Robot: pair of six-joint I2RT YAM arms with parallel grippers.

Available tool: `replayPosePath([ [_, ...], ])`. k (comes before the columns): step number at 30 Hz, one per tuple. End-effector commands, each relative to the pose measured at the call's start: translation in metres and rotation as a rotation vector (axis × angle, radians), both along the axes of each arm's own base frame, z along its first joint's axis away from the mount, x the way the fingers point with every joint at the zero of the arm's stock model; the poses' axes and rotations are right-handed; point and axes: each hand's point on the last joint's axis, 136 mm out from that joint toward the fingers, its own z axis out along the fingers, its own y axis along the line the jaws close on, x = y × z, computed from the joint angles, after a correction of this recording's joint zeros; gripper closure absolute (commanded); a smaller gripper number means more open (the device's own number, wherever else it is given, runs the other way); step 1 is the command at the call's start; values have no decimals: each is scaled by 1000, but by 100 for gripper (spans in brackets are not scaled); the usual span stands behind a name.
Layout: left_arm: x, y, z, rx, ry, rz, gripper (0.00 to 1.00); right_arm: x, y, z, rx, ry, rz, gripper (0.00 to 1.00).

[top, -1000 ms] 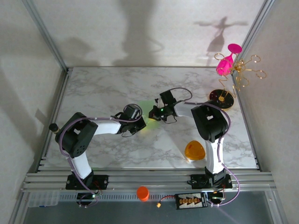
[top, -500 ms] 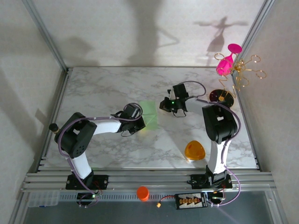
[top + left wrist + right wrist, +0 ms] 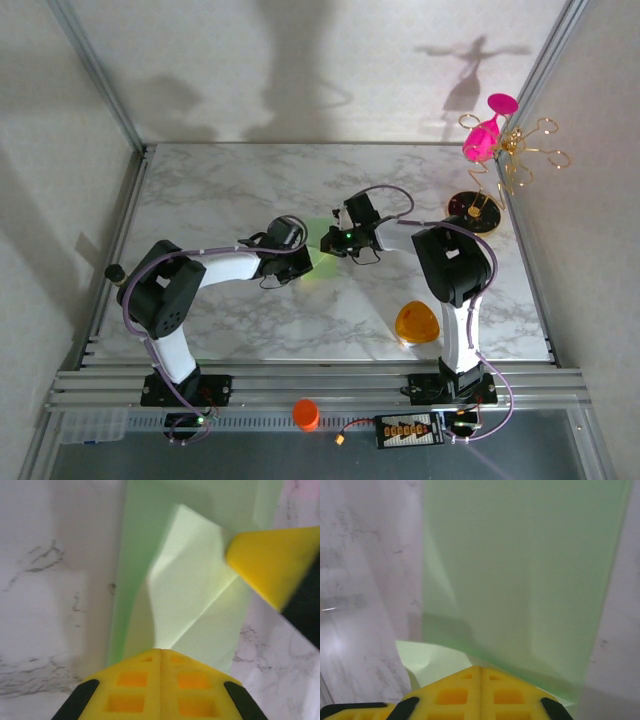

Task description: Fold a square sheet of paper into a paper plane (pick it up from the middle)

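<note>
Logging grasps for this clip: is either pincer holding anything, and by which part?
Cannot be told: the left pincer is shut at a folded flap's edge of the square sheet of paper, and the right pincer is shut at its opposite side.

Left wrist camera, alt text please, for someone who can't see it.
A thin pale green sheet of paper, partly folded, lies creased on a white marble table. The left hand, yellow fingers shut, sits bottom centre at the paper's edge; the right hand, upper right, rests its yellow tip on the paper.
</note>
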Motion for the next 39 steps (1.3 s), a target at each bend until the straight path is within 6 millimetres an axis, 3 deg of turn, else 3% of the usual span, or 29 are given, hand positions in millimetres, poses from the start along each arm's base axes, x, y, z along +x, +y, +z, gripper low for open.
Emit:
replayPosePath([
  [1,11,-16,20,-62,-50,-41,99,-6,-11,-21,-58,45,-20,98],
  [9,27,-27,2,-48,-31,-41,94,-14,-17,-34,-83,73,-28,98],
  [14,22,-28,-15,-38,9,-59,94,-15,-19,-36,-96,80,-35,98],
  [21,-13,8,-44,41,86,-36,94,-20,-30,-50,-156,109,-58,99],
  [24,-31,23,-48,61,105,-29,93,-24,-36,-59,-190,126,-65,99],
  [27,-51,26,-48,33,145,-50,92,-26,-38,-64,-194,134,-65,99],
  [30,-65,34,-41,37,157,-58,92,-28,-38,-64,-161,133,-68,99],
  [33,-61,47,-28,55,135,-40,92,-26,-37,-62,-140,133,-73,99],
  [36,-36,38,4,-11,55,-26,91,-18,-27,-46,-81,103,-60,99],
  [39,-4,16,38,-103,-42,-11,87,-3,-13,-16,-9,45,-41,98],
])
